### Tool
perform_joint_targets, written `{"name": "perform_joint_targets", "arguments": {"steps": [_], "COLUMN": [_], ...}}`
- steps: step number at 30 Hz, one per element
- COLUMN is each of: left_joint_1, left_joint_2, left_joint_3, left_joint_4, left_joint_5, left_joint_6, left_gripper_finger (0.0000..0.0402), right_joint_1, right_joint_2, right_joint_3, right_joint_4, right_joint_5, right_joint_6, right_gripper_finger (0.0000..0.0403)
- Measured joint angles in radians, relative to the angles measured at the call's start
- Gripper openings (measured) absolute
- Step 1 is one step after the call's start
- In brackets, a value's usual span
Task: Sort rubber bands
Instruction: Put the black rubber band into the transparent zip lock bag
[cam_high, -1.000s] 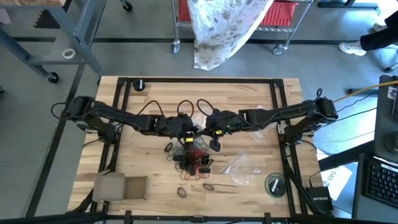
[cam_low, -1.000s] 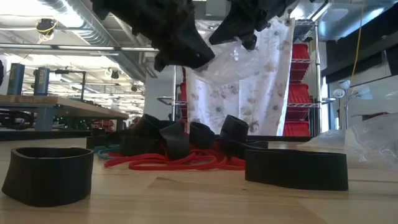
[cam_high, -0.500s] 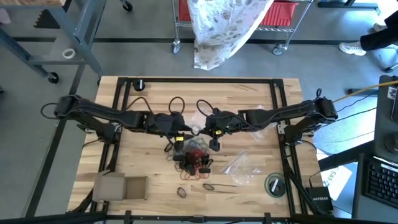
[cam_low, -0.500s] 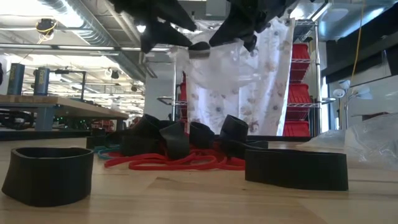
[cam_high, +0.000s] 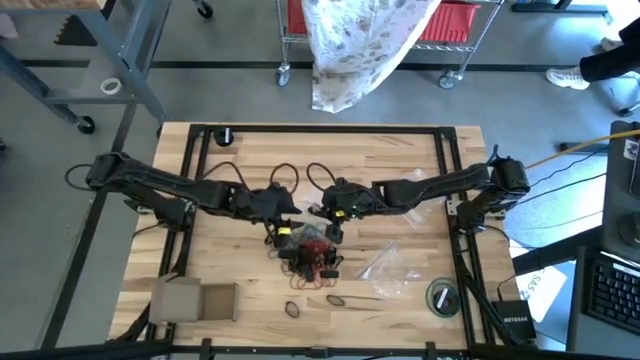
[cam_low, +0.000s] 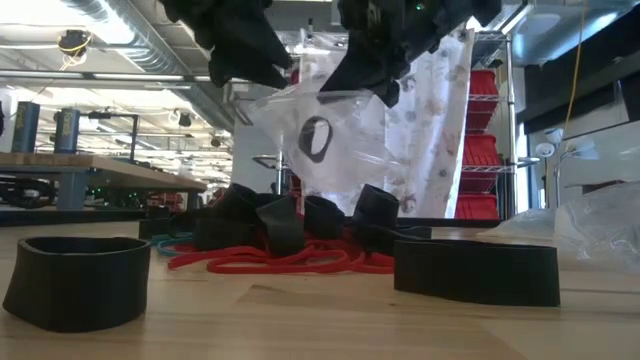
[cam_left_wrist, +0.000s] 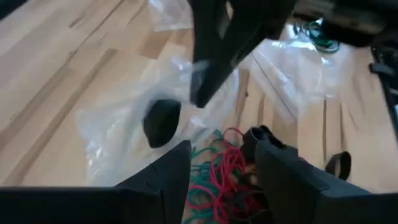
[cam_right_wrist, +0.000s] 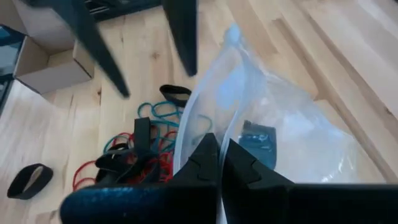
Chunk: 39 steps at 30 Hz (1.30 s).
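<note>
Above the middle of the counter (cam_high: 400, 160), the right claw (cam_right_wrist: 219, 163) is clamped on a clear bag (cam_low: 335, 130) holding one black band (cam_low: 314, 138). The left claw (cam_left_wrist: 219, 163) hangs spread apart just beside it. The rubber bands (cam_high: 312, 257) lie heaped below.

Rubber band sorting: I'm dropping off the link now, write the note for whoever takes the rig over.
Right gripper: shut on the clear bag's edge, holding it in the air above the pile.
Left gripper: open, beside the bag, holding nothing.
Done: one black band sits inside the held bag.
Left: the mixed pile of bands, red, teal and black, lies on the table under the grippers; a few loose black bands lie nearer the front edge. Another clear bag lies right of the pile.
</note>
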Motion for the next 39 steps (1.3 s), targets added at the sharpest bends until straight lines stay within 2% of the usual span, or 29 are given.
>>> {"name": "perform_joint_targets", "arguments": {"steps": [5, 9, 15, 19, 24, 31, 34, 39], "left_joint_1": [-0.008, -0.025, -0.065, -0.079, -0.077, -0.077, -0.076, -0.07], "left_joint_2": [0.03, -0.012, -0.011, 0.025, 0.051, 0.066, 0.069, 0.089], "left_joint_3": [0.0, 0.0, -0.006, -0.078, -0.145, -0.218, -0.248, -0.294], "left_joint_4": [-0.013, -0.088, -0.34, -0.356, -0.342, -0.24, -0.201, -0.097], "left_joint_5": [-0.027, -0.028, -0.03, -0.023, -0.02, -0.028, -0.064, -0.063], "left_joint_6": [-0.002, -0.04, -0.225, -0.336, -0.413, -0.417, -0.419, -0.404], "left_gripper_finger": [0.0172, 0.0172, 0.0172, 0.0172, 0.0172, 0.0171, 0.0161, 0.0128], "right_joint_1": [0.0, 0.0, 0.0, 0.0, 0.0, 0.0, 0.001, 0.002], "right_joint_2": [-0.009, -0.034, -0.042, -0.035, -0.033, -0.033, -0.033, -0.033], "right_joint_3": [0.0, 0.001, 0.0, -0.015, -0.023, -0.023, -0.023, -0.023], "right_joint_4": [-0.005, -0.076, -0.206, -0.212, -0.208, -0.202, -0.202, -0.197], "right_joint_5": [0.0, 0.002, 0.045, 0.085, 0.09, 0.102, 0.115, 0.116], "right_joint_6": [0.008, -0.019, -0.045, -0.05, -0.056, -0.073, -0.079, -0.089], "right_gripper_finger": [0.0, 0.0, 0.0, 0.0, 0.0, 0.0, 0.0, 0.0]}}
